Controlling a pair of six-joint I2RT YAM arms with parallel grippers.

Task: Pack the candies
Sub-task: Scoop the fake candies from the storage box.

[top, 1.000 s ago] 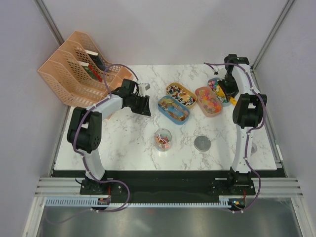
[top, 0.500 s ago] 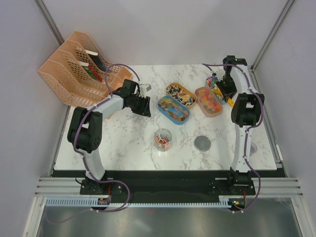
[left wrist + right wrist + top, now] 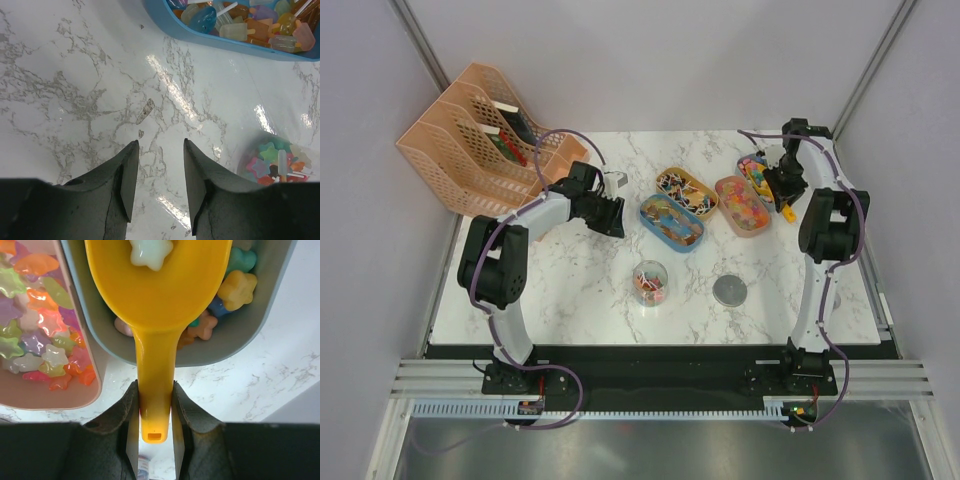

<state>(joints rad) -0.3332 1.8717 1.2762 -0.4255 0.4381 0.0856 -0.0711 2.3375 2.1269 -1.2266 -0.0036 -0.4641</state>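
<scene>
My right gripper (image 3: 782, 186) is shut on the handle of a yellow scoop (image 3: 156, 300), over the grey tray (image 3: 757, 170) at the far right. In the right wrist view the gripper (image 3: 154, 390) clamps the handle, and the scoop bowl holds one white star candy (image 3: 151, 251) above the grey tray's star candies (image 3: 236, 289). The pink tray (image 3: 75, 392) of star candies lies left of it. My left gripper (image 3: 610, 215) is open and empty over bare marble, left of the blue tray (image 3: 671, 222); the left wrist view (image 3: 161, 150) shows the same. A clear cup (image 3: 651, 284) holds some candies.
A yellow tray (image 3: 685, 190) of dark-wrapped sweets lies between the blue and pink trays. A round grey lid (image 3: 729, 291) lies right of the cup. Peach file racks (image 3: 480, 140) stand at the back left. The table's right edge is close to the grey tray.
My right wrist has shifted a little to the right and nearer over the grey tray, still holding the scoop. The left arm has not moved.
</scene>
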